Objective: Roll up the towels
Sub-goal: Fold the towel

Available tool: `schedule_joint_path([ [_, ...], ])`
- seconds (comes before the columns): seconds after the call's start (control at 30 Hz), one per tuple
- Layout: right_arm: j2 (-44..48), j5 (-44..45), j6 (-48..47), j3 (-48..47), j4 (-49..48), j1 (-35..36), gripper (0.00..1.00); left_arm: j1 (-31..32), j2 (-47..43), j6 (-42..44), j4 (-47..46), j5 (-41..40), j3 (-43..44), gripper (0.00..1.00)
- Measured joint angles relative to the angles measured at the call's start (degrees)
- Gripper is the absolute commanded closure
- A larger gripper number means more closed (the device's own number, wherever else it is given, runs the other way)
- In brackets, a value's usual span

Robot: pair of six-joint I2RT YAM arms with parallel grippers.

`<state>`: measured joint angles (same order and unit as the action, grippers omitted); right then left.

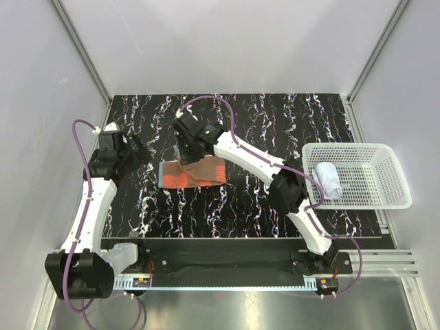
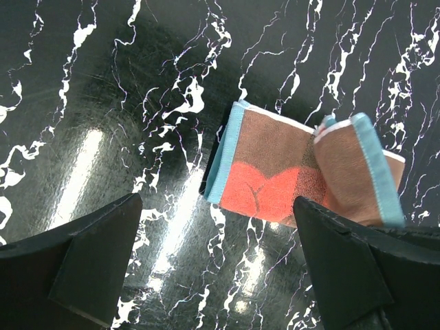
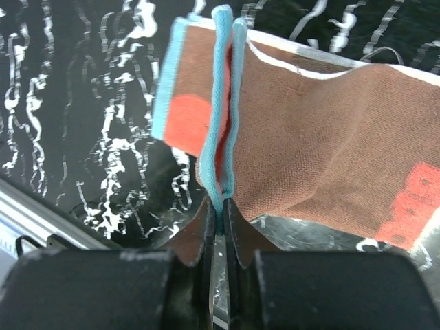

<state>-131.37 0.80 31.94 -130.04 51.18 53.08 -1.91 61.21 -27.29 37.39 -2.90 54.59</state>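
Currently your right gripper (image 3: 218,206) is pinching the limp orange-and-brown cloth towel (image 1: 192,173) by its doubled blue hem (image 3: 221,103), mid-bench; it is probably sagging freely. Your left gripper (image 2: 216,206) is hovering wide open.

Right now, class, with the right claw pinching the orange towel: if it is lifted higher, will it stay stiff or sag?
Probably sag: the orange towel folds over where the right claw pinches its edge. Likely light, since that thin edge pinch holds part of it up. Its nappy weave should resist slipping.
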Motion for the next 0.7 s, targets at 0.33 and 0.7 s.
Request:
schedule_joint_path([
  [0.33,-6.4,-1.2,1.5,-1.7,-4.8,3.1,0.36,0.0,0.0,0.0,0.0,-0.1,0.0,0.01],
  [0.7,-8.0,-0.3,2.8,4.1,-10.8,4.3,0.0,0.0,0.0,0.0,0.0,-0.3,0.0,0.01],
])
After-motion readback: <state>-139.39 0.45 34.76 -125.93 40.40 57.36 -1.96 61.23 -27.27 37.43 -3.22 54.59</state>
